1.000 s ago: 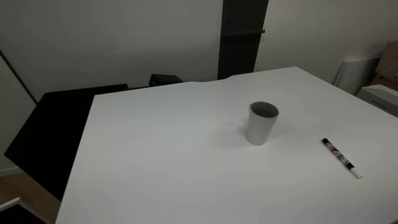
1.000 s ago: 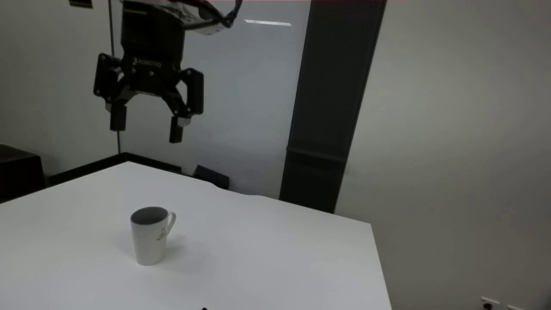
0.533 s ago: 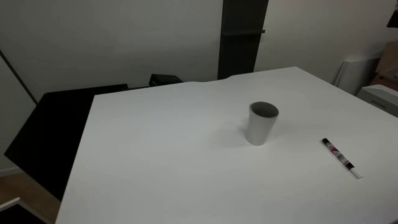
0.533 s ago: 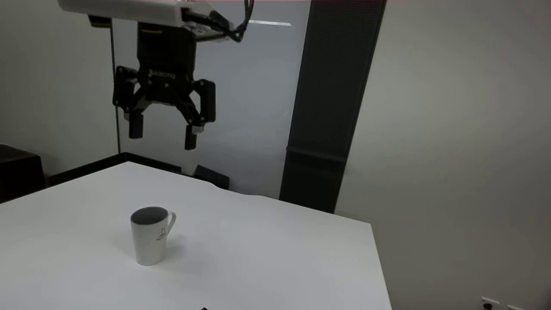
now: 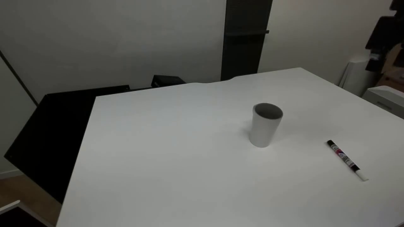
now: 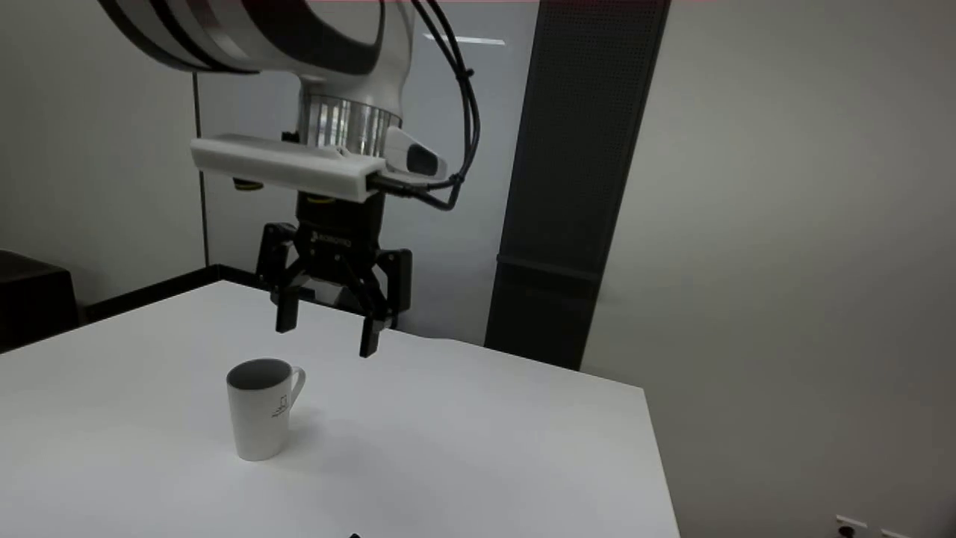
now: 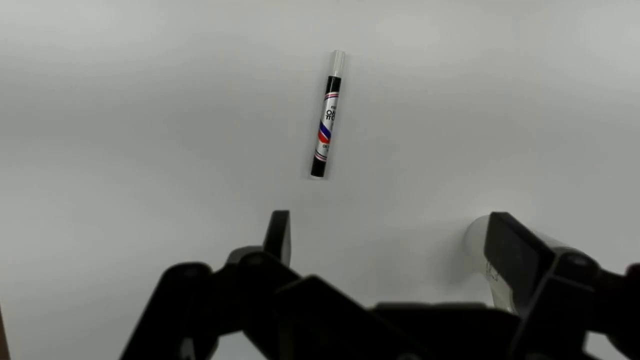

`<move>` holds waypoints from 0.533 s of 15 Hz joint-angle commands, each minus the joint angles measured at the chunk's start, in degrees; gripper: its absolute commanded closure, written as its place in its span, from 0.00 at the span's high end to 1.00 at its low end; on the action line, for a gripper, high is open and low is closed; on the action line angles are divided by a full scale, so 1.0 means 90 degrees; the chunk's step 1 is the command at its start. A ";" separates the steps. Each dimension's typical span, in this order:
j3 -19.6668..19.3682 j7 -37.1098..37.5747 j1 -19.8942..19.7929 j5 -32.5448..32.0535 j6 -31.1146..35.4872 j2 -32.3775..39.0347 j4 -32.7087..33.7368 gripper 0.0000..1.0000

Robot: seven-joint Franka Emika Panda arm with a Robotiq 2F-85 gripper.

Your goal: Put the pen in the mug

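Observation:
The pen (image 5: 346, 160) lies flat on the white table, with a white barrel, black bands, a red and blue mark and one white end. In the wrist view the pen (image 7: 327, 112) lies ahead of the fingertips. The light-grey mug (image 5: 265, 130) stands upright to its left. In an exterior view the mug (image 6: 258, 418) shows a handle and a small dark print. In the wrist view the mug (image 7: 477, 240) is partly hidden behind the right finger. My gripper (image 6: 327, 341) is open and empty, above the table; in the wrist view the gripper (image 7: 390, 220) fingers are wide apart.
The white table (image 5: 176, 164) has a wavy back edge. A black surface (image 5: 53, 135) and a small black box (image 5: 167, 80) are beyond it. A white box (image 5: 385, 99) stands past the right edge. A dark tip (image 6: 355, 535) barely shows at a frame's bottom edge.
My gripper has come down and to the right in an exterior view, staying open. It has entered the upper right of an exterior view. The pen and mug have not moved.

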 commanded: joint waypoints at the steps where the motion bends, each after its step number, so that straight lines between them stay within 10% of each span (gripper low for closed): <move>1: -0.0030 0.0390 -0.0105 0.0006 0.0628 0.0125 -0.0450 1.00; 8: -0.0076 0.0384 -0.0209 0.0375 0.2611 0.0288 -0.1568 1.00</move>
